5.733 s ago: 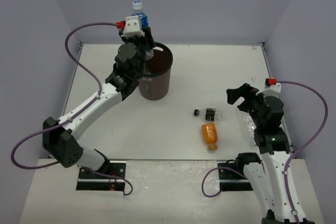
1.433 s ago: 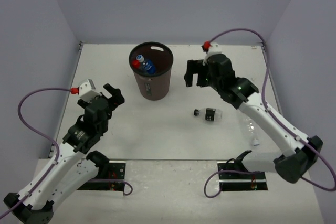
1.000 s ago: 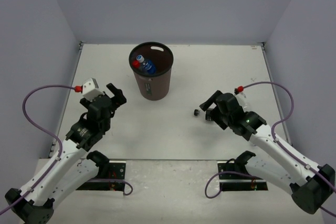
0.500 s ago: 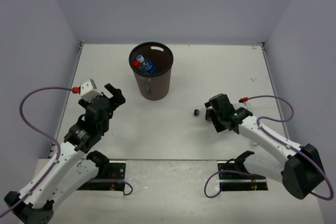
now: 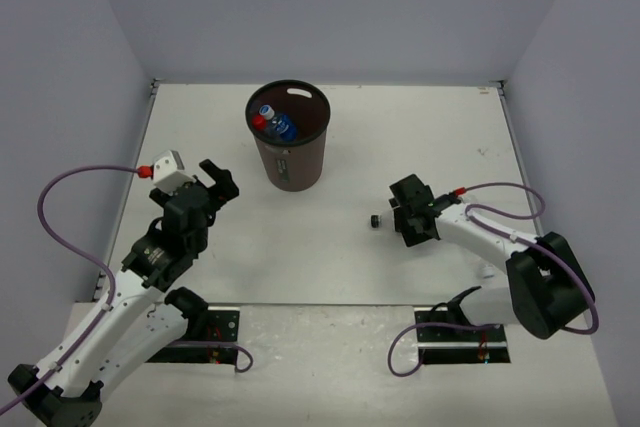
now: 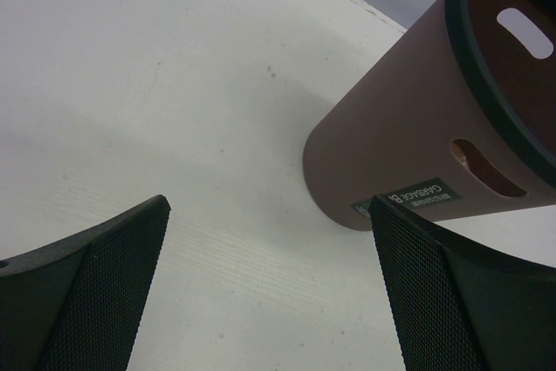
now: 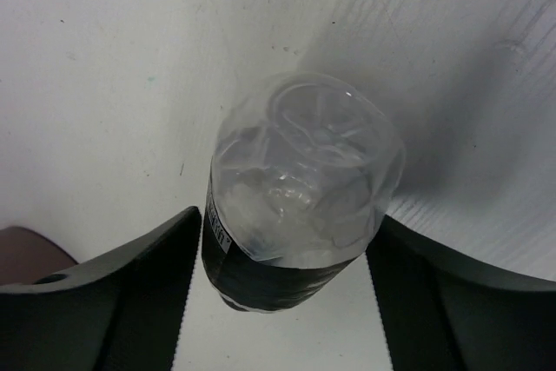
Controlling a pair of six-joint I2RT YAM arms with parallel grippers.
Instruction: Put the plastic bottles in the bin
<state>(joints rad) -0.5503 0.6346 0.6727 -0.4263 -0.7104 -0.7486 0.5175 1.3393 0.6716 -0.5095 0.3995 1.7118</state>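
The right gripper (image 7: 283,236) straddles the black-label bottle (image 7: 300,171) (pinching yet? I can't tell), whose slick round body could squirt free.

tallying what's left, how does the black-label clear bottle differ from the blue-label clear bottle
The black-label clear plastic bottle lies on the white table between the fingers of the right gripper; the blue-label clear plastic bottle sits inside the round maroon bin. The first's cap is black, the second's looks white. Both are small and clear.
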